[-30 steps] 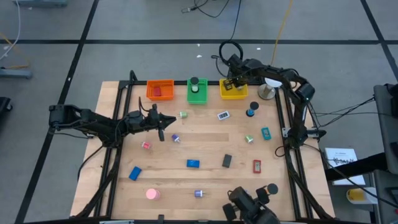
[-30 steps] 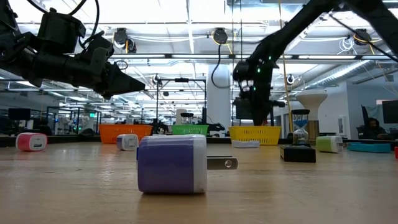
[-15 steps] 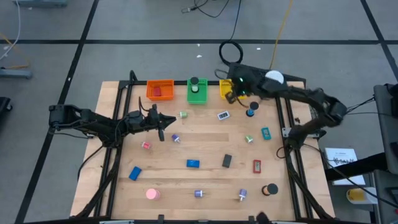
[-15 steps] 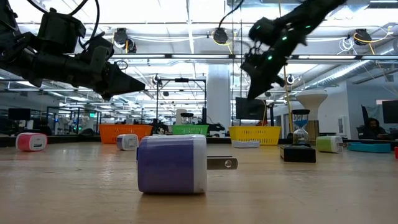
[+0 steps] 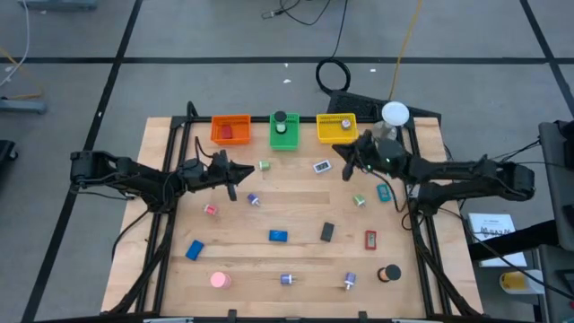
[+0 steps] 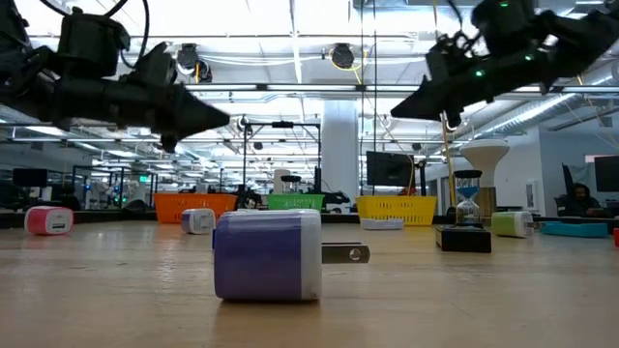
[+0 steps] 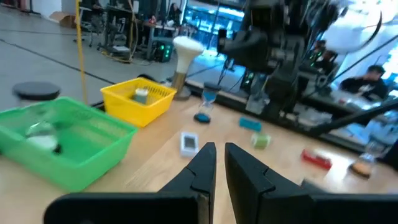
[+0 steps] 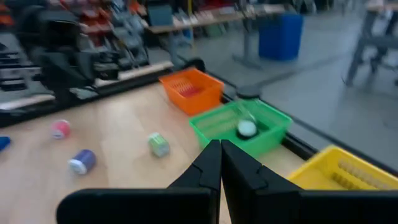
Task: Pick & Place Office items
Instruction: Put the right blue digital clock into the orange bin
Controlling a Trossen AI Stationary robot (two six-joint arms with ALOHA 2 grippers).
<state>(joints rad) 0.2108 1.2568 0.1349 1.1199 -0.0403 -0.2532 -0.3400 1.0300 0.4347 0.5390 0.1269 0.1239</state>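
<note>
Overhead view shows office items scattered over the wooden counter [image 5: 296,215], blue block [image 5: 279,236] mid-counter, low view only a purple plug [image 6: 268,253] up close, right hand [image 5: 348,165] pressed together above the counter by the yellow bin [image 5: 336,128], left hand [image 5: 235,184] nearly closed, empty, open workshop behind.

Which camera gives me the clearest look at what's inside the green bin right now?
The right wrist view: it looks down into the green bin and shows a white round piece inside. The high view shows the bin small, with a dark piece and a white one. The left wrist view blurs the contents; the low view shows only its wall and the top of the item inside.
</note>
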